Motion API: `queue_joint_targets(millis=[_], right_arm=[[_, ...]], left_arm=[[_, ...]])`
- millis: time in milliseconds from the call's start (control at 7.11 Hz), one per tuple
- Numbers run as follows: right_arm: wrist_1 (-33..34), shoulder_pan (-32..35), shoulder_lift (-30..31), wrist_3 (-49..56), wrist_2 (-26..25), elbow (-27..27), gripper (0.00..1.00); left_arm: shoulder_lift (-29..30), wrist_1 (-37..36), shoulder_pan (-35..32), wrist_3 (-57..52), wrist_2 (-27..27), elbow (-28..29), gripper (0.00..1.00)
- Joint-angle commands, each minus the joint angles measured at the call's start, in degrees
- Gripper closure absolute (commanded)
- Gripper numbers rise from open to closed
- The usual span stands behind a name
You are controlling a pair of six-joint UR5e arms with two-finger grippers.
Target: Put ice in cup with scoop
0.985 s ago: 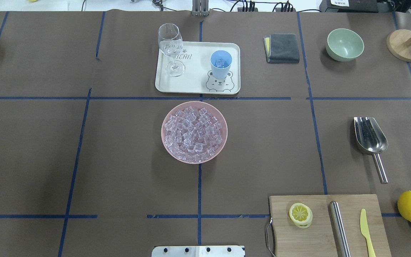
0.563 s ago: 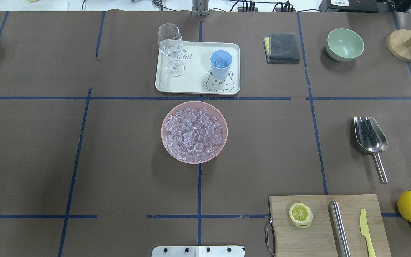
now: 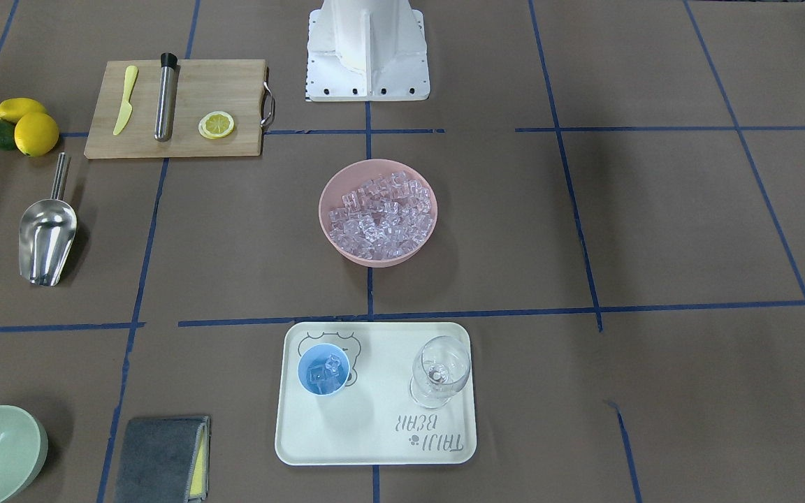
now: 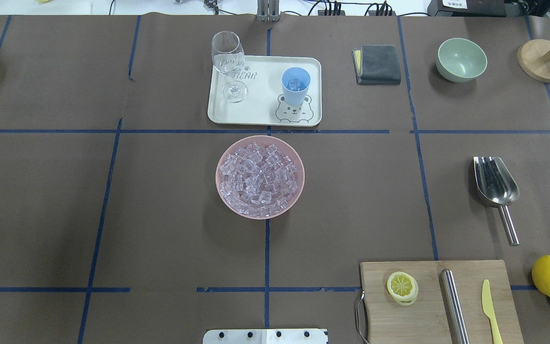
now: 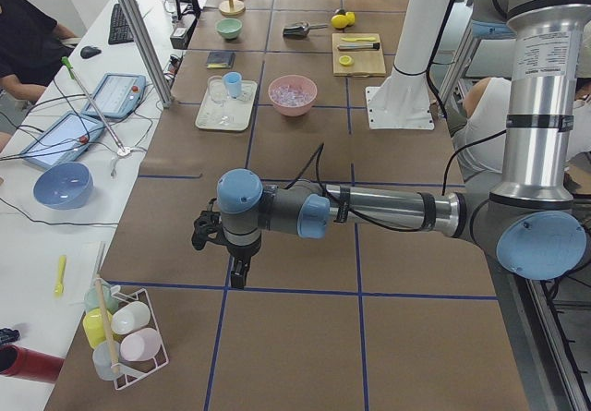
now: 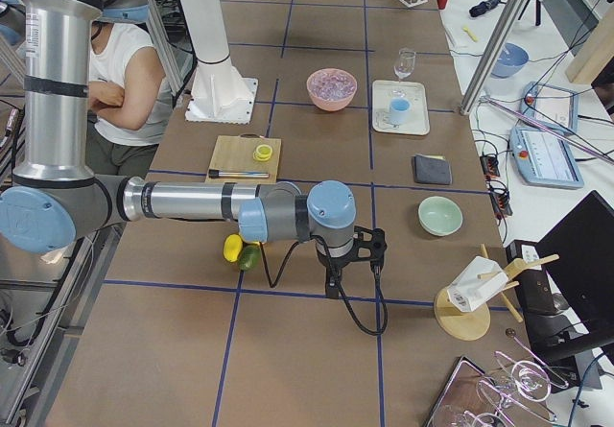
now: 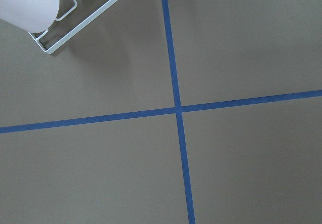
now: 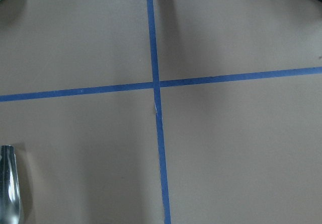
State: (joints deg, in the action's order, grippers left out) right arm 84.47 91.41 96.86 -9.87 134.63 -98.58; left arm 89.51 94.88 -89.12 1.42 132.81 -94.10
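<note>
The right gripper [image 6: 331,289] hangs over the table's right end and the left gripper [image 5: 237,275] over its left end. Both show only from the side, but their jaws are open. The scoop [image 4: 495,183] lies flat by the right edge, just inboard of the right gripper, with its rod handle toward the near edge and its trough mouth toward the far edge, so the right arm looks much the nearer for taking it. Farther off, the ice [image 4: 259,177] fills a pink bowl [image 4: 302,177] at mid-table, and the light-blue cup [image 4: 296,88], holding a few cubes, stands on a tray [image 4: 256,109] by the far edge.
</note>
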Motion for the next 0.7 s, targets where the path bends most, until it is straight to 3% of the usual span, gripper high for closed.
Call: queue_joint_targets(millis=[0, 563], right_arm=[[0.0, 0.0, -0.01, -0.24, 0.19, -0.03, 0.0], [0.0, 0.0, -0.01, -0.24, 0.19, 0.06, 0.0]], left_arm=[[-0.38, -0.05, 0.0, 0.77, 0.0, 0.14, 0.0], [-1.09, 0.04, 0.0, 2.01, 2.19, -0.56, 0.0]])
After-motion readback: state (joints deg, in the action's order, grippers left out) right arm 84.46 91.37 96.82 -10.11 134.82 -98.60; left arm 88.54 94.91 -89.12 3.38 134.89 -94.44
